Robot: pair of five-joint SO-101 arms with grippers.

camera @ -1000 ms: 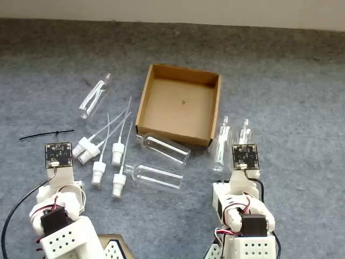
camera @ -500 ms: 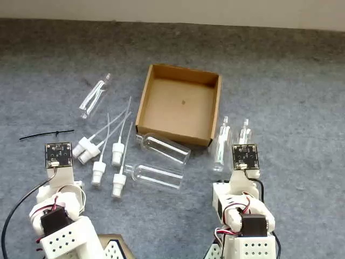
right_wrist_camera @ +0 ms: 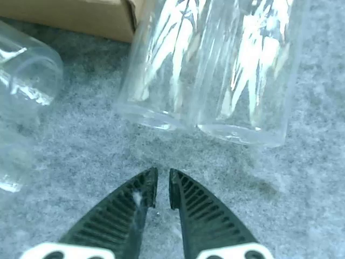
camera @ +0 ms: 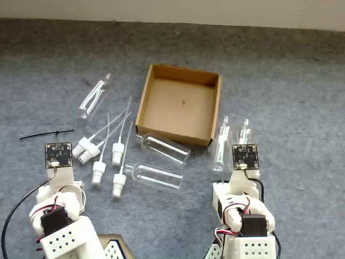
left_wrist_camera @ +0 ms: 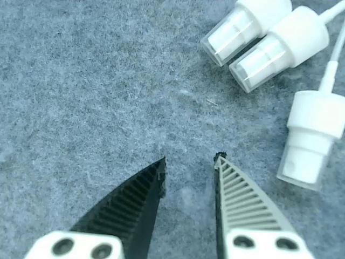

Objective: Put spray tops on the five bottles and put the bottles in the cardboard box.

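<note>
Both claws low over the grey carpet-like table cover (camera: 296, 81), neither holding anything

The left claw (left_wrist_camera: 190, 160) has its jaws parted by a moderate gap, with bare cover between them; three white plastic spray tops (left_wrist_camera: 280, 46) lie ahead of it towards its pale finger's side, two of them touching, the third (left_wrist_camera: 312, 140) nearest that finger; the right claw (right_wrist_camera: 162, 172) has its jaws almost together, a thin slit between them, gripping nothing; two clear plastic bottles (right_wrist_camera: 161, 59) lie side by side just ahead of its tips, bases towards it; the open brown cardboard box (right_wrist_camera: 81, 16) sits beyond them, off to one side; two more clear bottles (camera: 164, 147) lie between the claws, near the box; a fifth bottle (camera: 96, 96) lies well ahead of the left claw, past the spray tops
</note>
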